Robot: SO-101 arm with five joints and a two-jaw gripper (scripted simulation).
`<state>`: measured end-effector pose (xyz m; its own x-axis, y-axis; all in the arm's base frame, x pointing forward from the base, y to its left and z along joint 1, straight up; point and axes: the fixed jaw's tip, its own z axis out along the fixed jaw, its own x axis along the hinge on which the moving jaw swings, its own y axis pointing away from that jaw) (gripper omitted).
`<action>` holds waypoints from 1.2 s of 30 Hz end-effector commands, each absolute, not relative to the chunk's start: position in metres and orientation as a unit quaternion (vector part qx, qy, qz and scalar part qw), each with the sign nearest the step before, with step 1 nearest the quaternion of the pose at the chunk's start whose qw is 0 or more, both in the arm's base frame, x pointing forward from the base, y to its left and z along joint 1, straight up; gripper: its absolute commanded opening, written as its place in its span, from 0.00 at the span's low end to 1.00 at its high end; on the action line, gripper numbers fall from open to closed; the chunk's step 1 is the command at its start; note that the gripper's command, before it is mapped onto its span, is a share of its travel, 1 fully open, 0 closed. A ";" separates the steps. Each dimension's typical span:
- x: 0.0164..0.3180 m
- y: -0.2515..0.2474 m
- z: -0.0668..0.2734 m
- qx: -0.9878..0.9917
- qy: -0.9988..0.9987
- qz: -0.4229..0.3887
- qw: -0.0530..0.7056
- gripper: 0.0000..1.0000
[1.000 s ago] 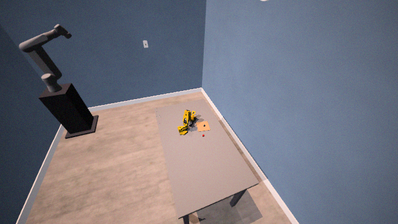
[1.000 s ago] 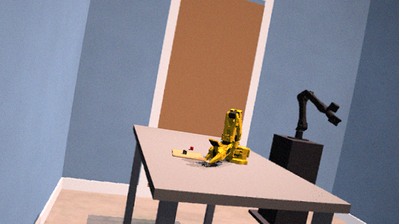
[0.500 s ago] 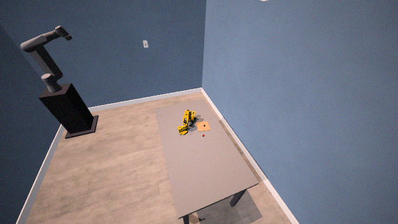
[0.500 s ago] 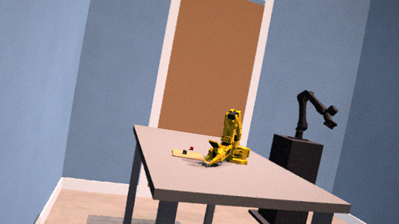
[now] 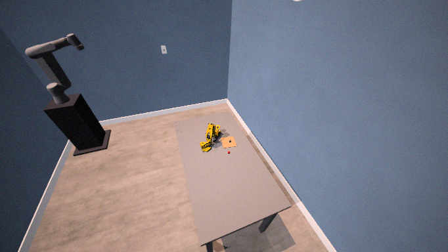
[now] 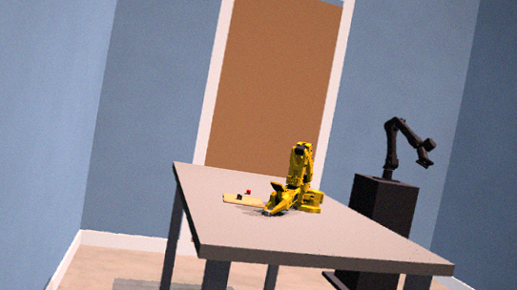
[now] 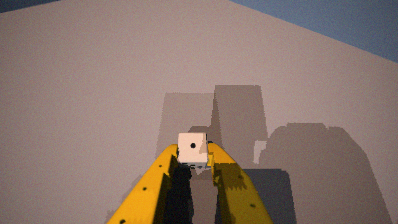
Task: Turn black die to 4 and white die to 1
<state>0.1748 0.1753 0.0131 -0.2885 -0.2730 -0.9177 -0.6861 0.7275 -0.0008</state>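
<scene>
While the small yellow arm (image 5: 210, 132) (image 6: 299, 169) bends low over the worktop (image 5: 223, 184) (image 6: 302, 236) (image 7: 75, 100), beside the mat (image 5: 225, 144) (image 6: 254, 201), its fingers (image 5: 206, 150) (image 6: 268, 213) are clamped on the white die (image 7: 192, 147), whose face toward the wrist view shows a single dot. On the mat sits the black die (image 5: 230, 141) (image 6: 239, 196), its top number too small to read. Near the mat, off its edge, lies the red die (image 5: 228, 152) (image 6: 249, 192).

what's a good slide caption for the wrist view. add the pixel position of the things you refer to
The gripper (image 7: 194, 150) pinches the white die (image 7: 192, 146), its one-pip face toward the camera.
</scene>
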 end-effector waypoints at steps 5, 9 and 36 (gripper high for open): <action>0.177 0.181 0.020 -0.310 0.763 0.210 0.527 0.00; 0.177 0.181 0.020 -0.310 0.763 0.210 0.527 0.00; 0.177 0.181 0.019 -0.310 0.763 0.210 0.527 0.07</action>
